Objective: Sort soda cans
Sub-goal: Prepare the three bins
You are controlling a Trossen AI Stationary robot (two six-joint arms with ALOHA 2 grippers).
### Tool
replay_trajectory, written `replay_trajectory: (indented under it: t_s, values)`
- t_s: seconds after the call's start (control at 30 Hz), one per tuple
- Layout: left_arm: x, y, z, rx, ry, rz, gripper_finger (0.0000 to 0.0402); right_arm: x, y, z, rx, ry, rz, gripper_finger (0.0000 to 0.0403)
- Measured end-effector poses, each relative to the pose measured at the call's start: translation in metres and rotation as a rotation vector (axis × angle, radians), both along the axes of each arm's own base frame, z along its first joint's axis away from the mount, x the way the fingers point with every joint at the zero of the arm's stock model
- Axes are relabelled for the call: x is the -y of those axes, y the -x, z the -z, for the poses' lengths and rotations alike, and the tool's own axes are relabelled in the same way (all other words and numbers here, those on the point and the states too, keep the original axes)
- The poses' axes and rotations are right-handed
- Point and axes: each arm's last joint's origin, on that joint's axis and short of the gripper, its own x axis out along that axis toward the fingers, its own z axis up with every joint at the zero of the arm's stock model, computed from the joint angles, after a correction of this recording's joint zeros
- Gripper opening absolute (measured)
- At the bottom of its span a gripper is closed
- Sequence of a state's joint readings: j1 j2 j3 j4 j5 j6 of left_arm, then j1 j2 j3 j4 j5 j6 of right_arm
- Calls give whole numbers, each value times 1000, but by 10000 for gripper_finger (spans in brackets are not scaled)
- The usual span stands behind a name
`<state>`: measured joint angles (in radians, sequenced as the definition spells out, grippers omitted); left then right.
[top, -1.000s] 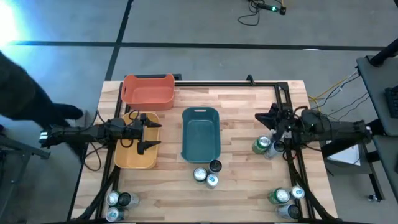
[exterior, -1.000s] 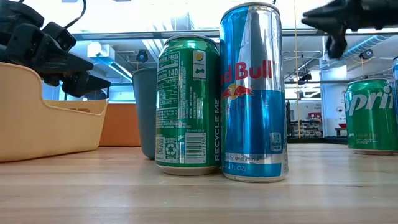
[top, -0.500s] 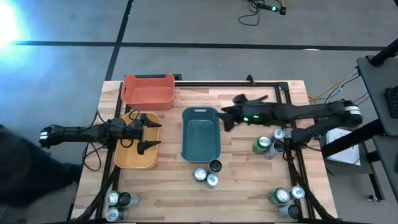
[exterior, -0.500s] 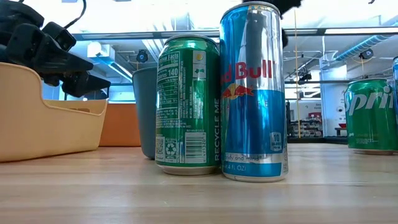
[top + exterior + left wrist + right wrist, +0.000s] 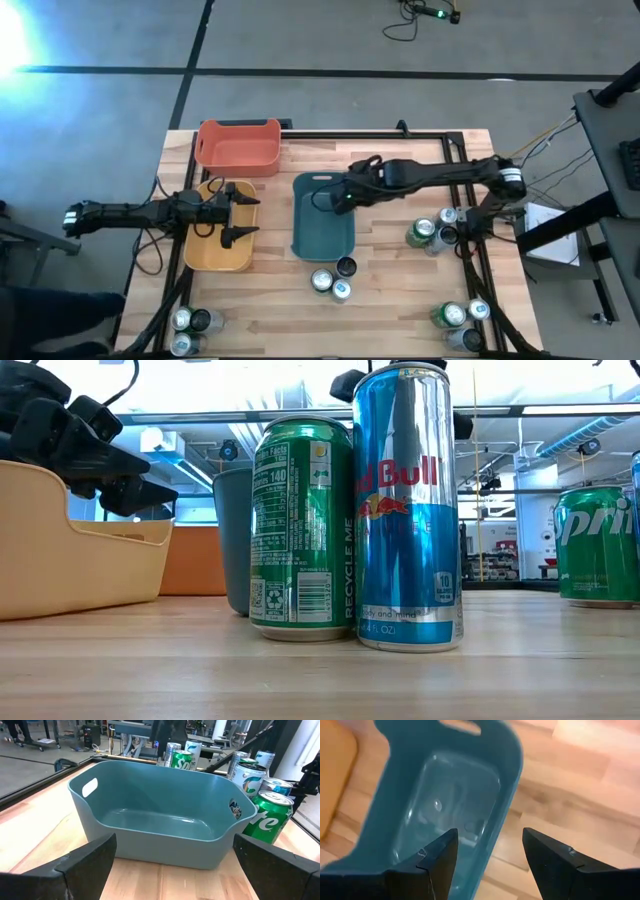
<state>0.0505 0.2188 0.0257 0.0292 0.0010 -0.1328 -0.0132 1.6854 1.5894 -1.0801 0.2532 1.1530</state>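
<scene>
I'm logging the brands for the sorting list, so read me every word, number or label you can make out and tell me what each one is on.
"Red Bull", partly cut to "ed Bull": tall blue can.
"10" and "FL OZ": same can, low down.
"RECYCLE ME" and "140": green can beside it.
"pri", cut off: green can at the right edge.
"Sp", partial: green can behind the teal tub.
"te", partial: nearest green can.
Nutrition panels and fine print: too small to read.
</scene>
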Motion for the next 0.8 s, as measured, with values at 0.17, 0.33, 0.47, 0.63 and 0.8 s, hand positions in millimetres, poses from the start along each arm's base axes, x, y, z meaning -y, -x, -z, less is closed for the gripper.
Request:
replay_trajectory:
  t_s: [0.17, 0.33, 0.47, 0.63, 0.8]
  values:
    - [0, 0, 0, -6, -63, 9, 387, -1, -2, 21, -70, -39, 37, 219]
    - [0, 0, 0, -6, -64, 9, 387, 1, 3, 35, -76, -56, 84, 219]
    - [0, 0, 0, -4, -63, 9, 387, 1, 2, 47, -68, -109, 87, 219]
    - [0, -1, -2, 24, 3, -1, 387, -1, -10, 60, 4, -170, 82, 216]
    - [0, -1, -4, 42, 114, -18, 387, 1, -15, 77, -15, -191, 120, 185]
